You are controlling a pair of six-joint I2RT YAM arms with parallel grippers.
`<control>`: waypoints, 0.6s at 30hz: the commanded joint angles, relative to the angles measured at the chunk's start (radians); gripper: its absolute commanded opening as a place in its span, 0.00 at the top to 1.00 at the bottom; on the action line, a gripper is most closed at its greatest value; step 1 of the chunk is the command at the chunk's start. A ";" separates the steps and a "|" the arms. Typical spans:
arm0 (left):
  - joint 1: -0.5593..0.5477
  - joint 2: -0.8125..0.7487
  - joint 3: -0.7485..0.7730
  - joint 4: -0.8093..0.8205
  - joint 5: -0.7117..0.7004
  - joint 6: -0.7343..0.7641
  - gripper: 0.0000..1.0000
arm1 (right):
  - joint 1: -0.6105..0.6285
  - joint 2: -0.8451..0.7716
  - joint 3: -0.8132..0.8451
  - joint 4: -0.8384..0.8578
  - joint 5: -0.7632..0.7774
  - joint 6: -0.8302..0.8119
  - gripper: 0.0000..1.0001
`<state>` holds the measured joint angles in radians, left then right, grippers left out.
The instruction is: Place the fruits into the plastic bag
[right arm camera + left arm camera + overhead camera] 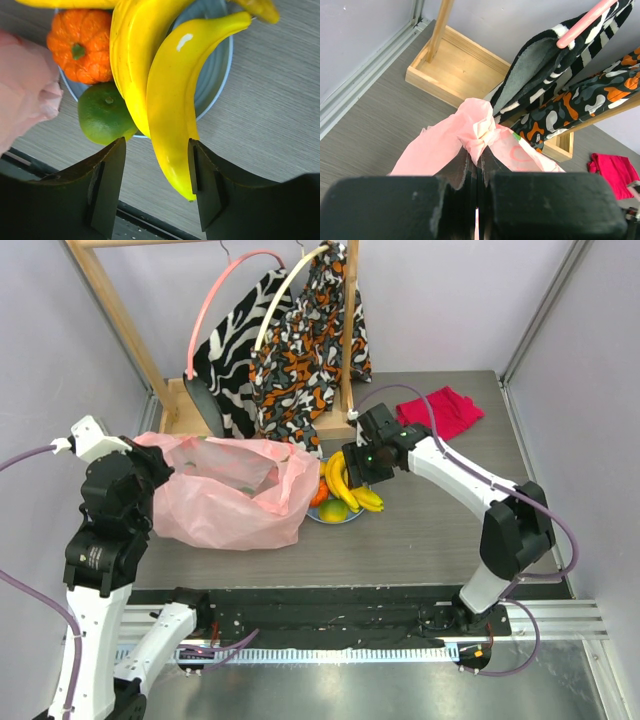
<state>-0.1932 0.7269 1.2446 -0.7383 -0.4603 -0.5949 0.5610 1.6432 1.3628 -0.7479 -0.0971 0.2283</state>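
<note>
Two fingers of the right gripper (pixel 156 150) stand wide apart, straddling the lower end of the bunch of yellow bananas (pixel 170 100). The bunch's long axis runs across the closing line, so a squeeze would likely take it by its width. It lies on the round blue plate (pixel 216 70) with the knobbly orange (pixel 80 42) and the green round fruit (pixel 102 112). The plate sits just beside the translucent pale-pink plastic bag (pixel 230 505) on the grey worktop (pixel 430 530). The left gripper (pixel 477 167) is pinched tight on the bag's gathered rim. No readable writing shows.

bright, even | soft shadows | glare on bananas (pixel 150 85) | left pincer (pixel 477 167) blurred
</note>
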 commanded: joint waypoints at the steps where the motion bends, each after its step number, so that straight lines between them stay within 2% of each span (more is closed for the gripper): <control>1: 0.006 0.008 0.024 0.014 -0.003 -0.006 1.00 | 0.037 0.027 -0.007 0.001 0.065 -0.052 0.41; 10: 0.006 0.012 0.023 0.024 -0.005 -0.013 1.00 | 0.051 0.066 -0.014 0.007 0.148 -0.092 0.44; 18: 0.006 0.012 0.026 0.022 -0.009 -0.006 1.00 | 0.051 0.102 -0.014 0.021 0.139 -0.119 0.47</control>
<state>-0.1928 0.7376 1.2446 -0.7380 -0.4603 -0.5953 0.6075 1.7321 1.3472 -0.7486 0.0216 0.1349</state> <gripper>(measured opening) 0.017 0.544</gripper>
